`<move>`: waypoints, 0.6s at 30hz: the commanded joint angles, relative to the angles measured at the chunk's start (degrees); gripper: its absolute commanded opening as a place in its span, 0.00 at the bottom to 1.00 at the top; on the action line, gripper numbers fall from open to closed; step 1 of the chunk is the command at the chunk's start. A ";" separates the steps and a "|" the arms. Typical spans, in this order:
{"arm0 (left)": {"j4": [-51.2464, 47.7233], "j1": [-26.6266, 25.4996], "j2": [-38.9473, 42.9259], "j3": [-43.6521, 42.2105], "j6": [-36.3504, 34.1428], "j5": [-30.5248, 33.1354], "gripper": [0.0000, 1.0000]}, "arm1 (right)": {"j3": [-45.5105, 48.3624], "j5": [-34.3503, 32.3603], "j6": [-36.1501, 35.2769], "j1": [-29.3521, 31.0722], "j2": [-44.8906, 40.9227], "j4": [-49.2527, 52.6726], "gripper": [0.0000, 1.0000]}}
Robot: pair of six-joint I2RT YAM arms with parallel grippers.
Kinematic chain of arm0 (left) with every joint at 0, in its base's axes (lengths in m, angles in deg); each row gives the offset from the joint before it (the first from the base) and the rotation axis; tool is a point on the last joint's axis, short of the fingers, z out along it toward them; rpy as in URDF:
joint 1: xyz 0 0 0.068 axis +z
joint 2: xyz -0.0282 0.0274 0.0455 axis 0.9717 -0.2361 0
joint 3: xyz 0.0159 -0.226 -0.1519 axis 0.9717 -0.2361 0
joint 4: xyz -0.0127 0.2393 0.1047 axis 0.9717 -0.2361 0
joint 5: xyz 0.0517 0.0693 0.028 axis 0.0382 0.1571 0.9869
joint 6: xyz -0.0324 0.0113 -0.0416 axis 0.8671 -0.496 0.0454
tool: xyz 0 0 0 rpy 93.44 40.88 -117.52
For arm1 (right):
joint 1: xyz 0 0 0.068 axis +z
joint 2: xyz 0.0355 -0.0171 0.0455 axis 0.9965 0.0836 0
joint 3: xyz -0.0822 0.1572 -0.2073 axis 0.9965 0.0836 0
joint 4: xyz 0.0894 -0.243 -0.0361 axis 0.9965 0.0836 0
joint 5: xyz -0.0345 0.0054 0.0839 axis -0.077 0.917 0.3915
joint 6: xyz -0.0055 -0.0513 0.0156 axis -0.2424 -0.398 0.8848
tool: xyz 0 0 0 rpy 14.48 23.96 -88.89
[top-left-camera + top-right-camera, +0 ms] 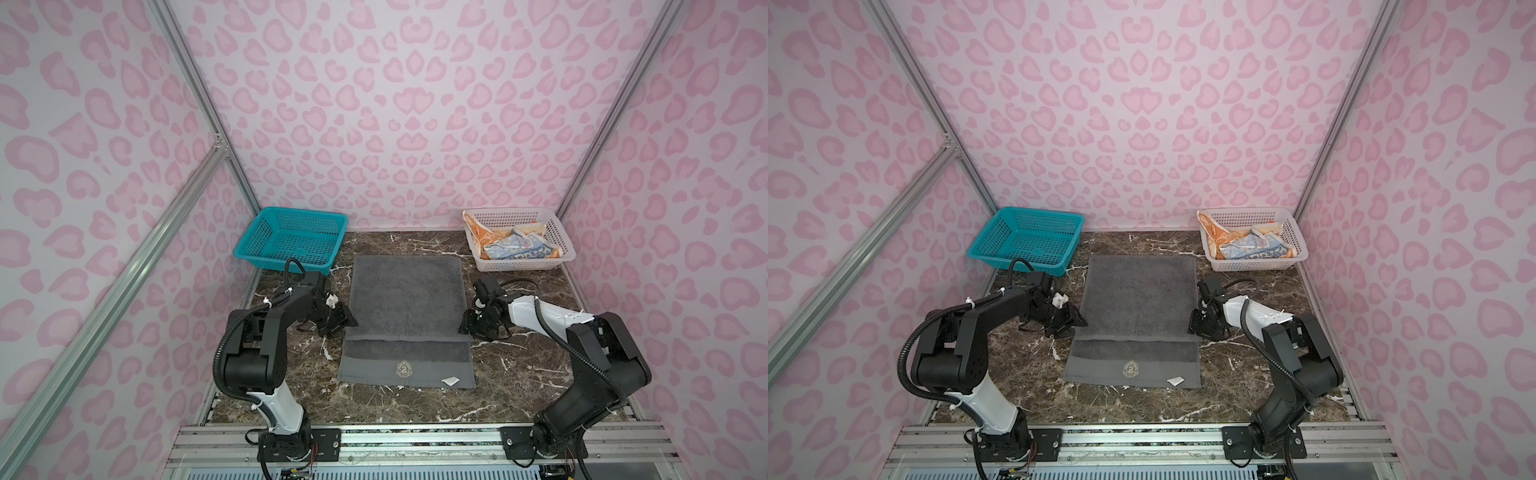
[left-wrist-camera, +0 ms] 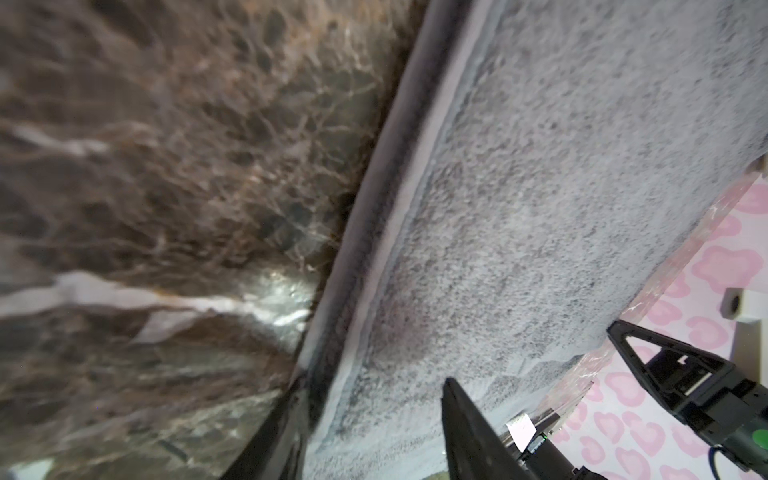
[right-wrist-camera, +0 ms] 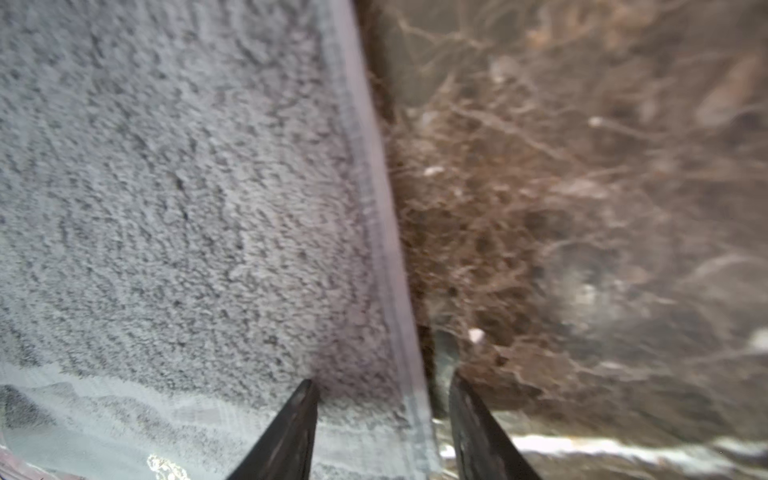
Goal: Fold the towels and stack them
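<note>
Grey terry, thick and limp: the grey towel (image 1: 405,299) lies flat on the marble table (image 1: 519,374) in both top views, its far part folded over short of the crest strip. The left gripper (image 1: 347,322) sits at one side hem and the right gripper (image 1: 467,324) at the opposite hem, with the cloth between them. The orange towel (image 1: 478,235) and the lettered towel (image 1: 519,249) lie crumpled in the white basket (image 1: 523,264), well beyond the right gripper.

In the left wrist view the left gripper (image 2: 374,382) is partly open and straddles the hem. In the right wrist view the right gripper (image 3: 382,378) does likewise, one finger over pile, one over marble.

The towel will likely sag when lifted, so pinch the doubled hem at both sides.
</note>
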 commanded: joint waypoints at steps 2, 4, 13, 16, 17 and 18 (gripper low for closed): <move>-0.35 -0.89 -1.15 0.10 0.02 1.54 0.53 | -0.36 -0.24 0.73 0.39 1.31 0.16 0.46; -0.29 -1.04 -1.52 0.33 0.00 1.84 0.51 | -0.55 -0.29 0.69 0.41 1.34 0.37 0.41; -0.94 -1.19 -1.66 2.28 0.36 3.04 0.16 | -1.88 -2.23 -1.28 0.28 -0.77 1.41 0.24; -1.46 -1.13 -1.27 3.46 0.35 3.14 0.08 | -3.62 -3.61 -3.14 0.35 -1.24 3.71 0.24; -1.55 -1.15 -1.24 3.89 0.35 3.11 0.05 | -4.23 -3.97 -3.76 0.32 -1.31 4.38 0.23; -1.70 -1.17 -1.18 4.17 0.34 3.11 0.03 | -4.69 -4.25 -4.25 0.33 -1.32 5.04 0.23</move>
